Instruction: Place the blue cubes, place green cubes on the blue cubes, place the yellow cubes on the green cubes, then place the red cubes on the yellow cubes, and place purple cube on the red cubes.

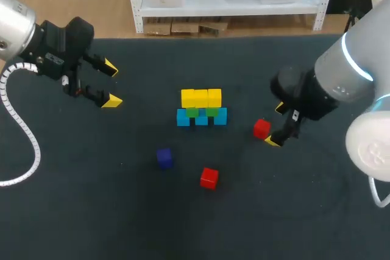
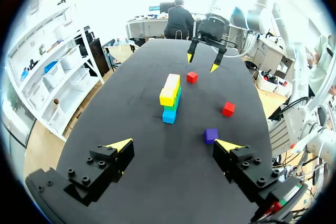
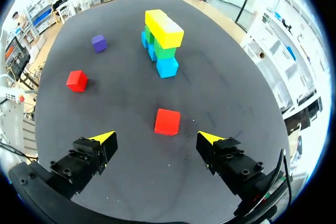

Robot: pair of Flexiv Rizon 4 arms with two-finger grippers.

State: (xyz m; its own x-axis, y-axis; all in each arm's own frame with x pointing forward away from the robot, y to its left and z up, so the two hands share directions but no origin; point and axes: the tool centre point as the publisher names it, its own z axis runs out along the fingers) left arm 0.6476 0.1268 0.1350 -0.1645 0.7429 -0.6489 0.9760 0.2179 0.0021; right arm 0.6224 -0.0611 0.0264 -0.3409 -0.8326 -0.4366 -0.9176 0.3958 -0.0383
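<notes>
Two red cubes lie loose, off the stack (image 1: 201,109). The nearer red cube (image 1: 261,128) is close by the stack on the right arm's side. The farther red cube (image 1: 209,178) and the purple cube (image 1: 164,158) lie on the stack's robot side.

Right gripper (image 1: 276,125): fingers spread, nearer red cube just ahead of the gap, untouched. Left gripper (image 1: 112,84): well apart from the stack, spread, empty.

The cube looks light, rigid and smooth. Pinch two opposite flat faces, since corners would likely slip. It has no long axis, and its faces sit slightly turned to the fingers. The stack's yellow row (image 3: 164,28) runs lengthwise toward the right gripper.
</notes>
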